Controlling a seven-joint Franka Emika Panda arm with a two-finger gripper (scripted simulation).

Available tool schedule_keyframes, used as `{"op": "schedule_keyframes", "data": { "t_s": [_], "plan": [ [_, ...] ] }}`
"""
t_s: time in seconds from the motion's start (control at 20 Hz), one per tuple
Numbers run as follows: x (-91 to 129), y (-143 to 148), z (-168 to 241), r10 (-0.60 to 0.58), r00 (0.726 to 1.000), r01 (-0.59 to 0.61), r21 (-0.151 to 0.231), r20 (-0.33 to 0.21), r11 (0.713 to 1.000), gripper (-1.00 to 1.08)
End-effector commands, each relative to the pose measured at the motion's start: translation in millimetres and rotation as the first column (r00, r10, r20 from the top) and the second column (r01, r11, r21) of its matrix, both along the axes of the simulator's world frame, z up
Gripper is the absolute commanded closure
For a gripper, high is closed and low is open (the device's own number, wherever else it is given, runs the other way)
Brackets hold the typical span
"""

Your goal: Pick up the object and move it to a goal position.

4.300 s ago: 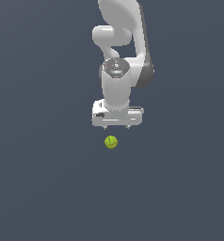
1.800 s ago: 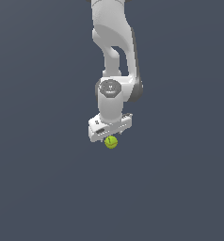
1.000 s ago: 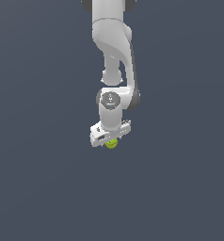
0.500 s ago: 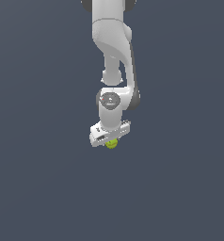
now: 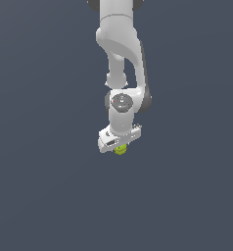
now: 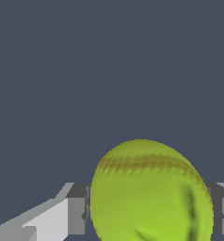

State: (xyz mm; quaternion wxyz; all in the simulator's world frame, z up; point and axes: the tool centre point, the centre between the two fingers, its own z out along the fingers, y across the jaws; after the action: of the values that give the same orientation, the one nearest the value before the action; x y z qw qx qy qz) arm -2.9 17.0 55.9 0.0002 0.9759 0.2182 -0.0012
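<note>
The yellow-green ball [image 5: 121, 150] peeks out just under the white gripper [image 5: 120, 148] in the middle of the exterior view. The white arm hangs down from the top of that view. In the wrist view the ball [image 6: 151, 193] fills the space between the two grey fingers [image 6: 77, 209], which press against its sides. A brownish seam runs across the ball's top. The gripper is shut on the ball.
A plain dark grey surface [image 5: 50, 196] lies all around the arm in the exterior view and behind the ball in the wrist view [image 6: 85, 70]. No other objects show.
Since 4.3 s ago the gripper has come down onto the ball, turned, and closed around it. Over the last second the arm and the ball shift slightly to the right in the exterior view.
</note>
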Motion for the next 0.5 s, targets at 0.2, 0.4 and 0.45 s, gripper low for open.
{"op": "schedule_keyframes", "data": {
  "t_s": [0.2,0.4,0.45],
  "plan": [
    [14,51,33,0.002,1.000,-0.002,0.000,0.003,1.000,1.08],
    [25,89,57,0.002,1.000,-0.002,0.000,0.003,1.000,1.08],
    [28,99,63,0.002,1.000,-0.002,0.000,0.003,1.000,1.08]
  ]
}}
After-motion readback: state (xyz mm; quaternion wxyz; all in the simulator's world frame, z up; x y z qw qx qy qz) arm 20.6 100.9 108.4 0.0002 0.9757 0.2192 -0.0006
